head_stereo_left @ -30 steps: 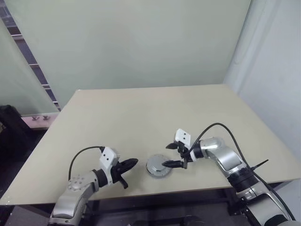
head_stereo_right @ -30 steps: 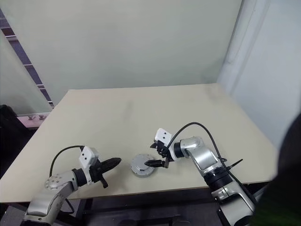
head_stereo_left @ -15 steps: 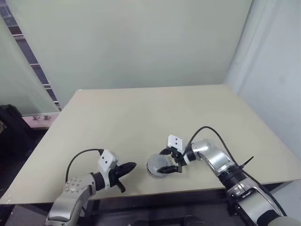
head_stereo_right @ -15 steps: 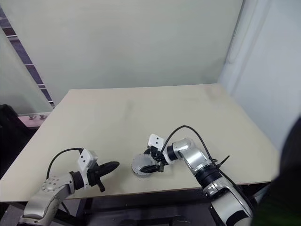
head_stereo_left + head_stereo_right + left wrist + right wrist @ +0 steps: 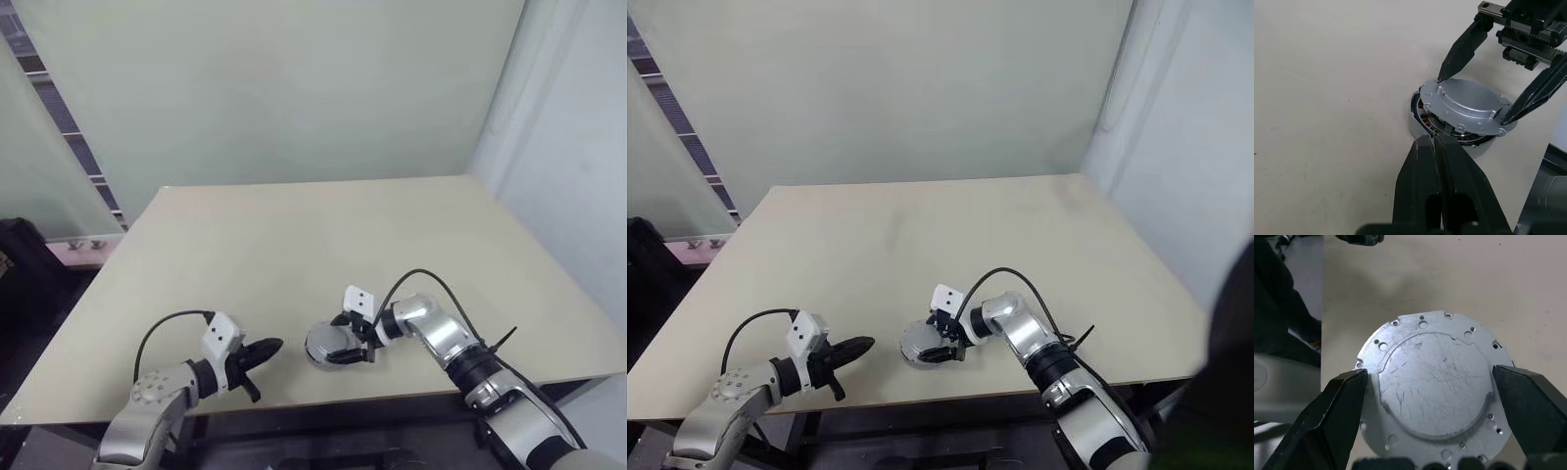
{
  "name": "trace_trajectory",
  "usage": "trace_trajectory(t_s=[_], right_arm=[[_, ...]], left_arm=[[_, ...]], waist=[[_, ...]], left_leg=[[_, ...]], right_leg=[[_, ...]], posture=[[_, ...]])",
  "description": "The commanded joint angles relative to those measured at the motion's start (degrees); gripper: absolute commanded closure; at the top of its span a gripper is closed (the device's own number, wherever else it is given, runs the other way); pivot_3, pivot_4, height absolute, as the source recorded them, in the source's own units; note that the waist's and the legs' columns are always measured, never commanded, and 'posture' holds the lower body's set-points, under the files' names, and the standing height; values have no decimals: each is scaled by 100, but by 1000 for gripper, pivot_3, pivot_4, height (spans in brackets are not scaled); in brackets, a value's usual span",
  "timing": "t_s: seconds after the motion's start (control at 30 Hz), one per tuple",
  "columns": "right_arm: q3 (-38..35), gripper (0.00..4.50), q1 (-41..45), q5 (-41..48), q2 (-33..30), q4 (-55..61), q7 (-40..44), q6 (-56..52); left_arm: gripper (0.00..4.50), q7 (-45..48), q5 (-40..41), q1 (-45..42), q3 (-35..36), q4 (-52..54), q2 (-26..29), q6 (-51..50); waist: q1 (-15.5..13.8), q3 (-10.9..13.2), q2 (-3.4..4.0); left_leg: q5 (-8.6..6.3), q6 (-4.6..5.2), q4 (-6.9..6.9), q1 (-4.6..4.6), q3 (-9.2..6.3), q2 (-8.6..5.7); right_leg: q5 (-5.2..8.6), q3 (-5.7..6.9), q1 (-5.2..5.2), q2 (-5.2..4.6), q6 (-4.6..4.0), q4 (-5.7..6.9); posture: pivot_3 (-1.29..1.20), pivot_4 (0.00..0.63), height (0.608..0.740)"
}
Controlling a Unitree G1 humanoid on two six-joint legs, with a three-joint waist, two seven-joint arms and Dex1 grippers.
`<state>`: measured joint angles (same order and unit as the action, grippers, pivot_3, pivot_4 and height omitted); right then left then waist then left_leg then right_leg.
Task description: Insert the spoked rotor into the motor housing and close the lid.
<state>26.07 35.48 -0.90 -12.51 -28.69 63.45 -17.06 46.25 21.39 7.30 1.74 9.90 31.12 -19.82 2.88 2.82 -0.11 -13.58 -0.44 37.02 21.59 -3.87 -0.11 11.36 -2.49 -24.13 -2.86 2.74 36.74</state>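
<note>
The motor housing [image 5: 1417,125], a round silvery cup with copper-brown windings, stands near the table's front edge. On top of it the lid [image 5: 1469,105] lies slightly tilted; it shows as a grey-silver round plate with small holes round its rim. My right gripper [image 5: 340,340] reaches in from the right and straddles the lid [image 5: 1432,382], with one fingertip [image 5: 1442,76] against each side of the rim. My left gripper [image 5: 271,346] is shut and empty, just left of the housing and pointing at it. The spoked rotor is hidden.
The beige table [image 5: 294,245] stretches far behind the housing, and its front edge runs just below both grippers. A pale wall stands behind the table and a glass partition [image 5: 49,176] to its left.
My right gripper came down and to the left over the housing. Its fingers now stand on either side of the lid and are as far apart as before. The left gripper has kept still.
</note>
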Motion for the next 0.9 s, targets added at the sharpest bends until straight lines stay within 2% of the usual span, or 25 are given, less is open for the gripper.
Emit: trace_trajectory(t_s=[0.03,0.07,0.53,0.9], right_arm=[[-138,927,130,18,81,74,-163,-128],[-157,1195,126,35,96,116,-194,-223],[-102,1194,10,-59,167,863,-806,-1455],[327,1194,-175,-301,102,1188,-1078,-1783]], left_arm=[[4500,-25,100,-49,155,262,48,-10],[4500,-27,99,-56,152,264,45,-17],[4500,-34,81,-127,81,220,-22,-27],[4500,-47,69,-134,70,200,-72,-19]], waist=[[0,0,0],[1,0,0],[-1,0,1],[-1,-1,0]], left_leg=[[0,0,0,0,-1,0],[0,0,0,0,-1,0],[0,0,4,0,-1,0],[0,0,6,-2,-1,0]], right_leg=[[0,0,1,0,0,0],[0,0,0,0,0,0],[-1,0,2,0,-1,0],[-1,1,4,0,-1,0]], posture=[[0,0,740],[0,0,740],[0,0,740],[0,0,740]])
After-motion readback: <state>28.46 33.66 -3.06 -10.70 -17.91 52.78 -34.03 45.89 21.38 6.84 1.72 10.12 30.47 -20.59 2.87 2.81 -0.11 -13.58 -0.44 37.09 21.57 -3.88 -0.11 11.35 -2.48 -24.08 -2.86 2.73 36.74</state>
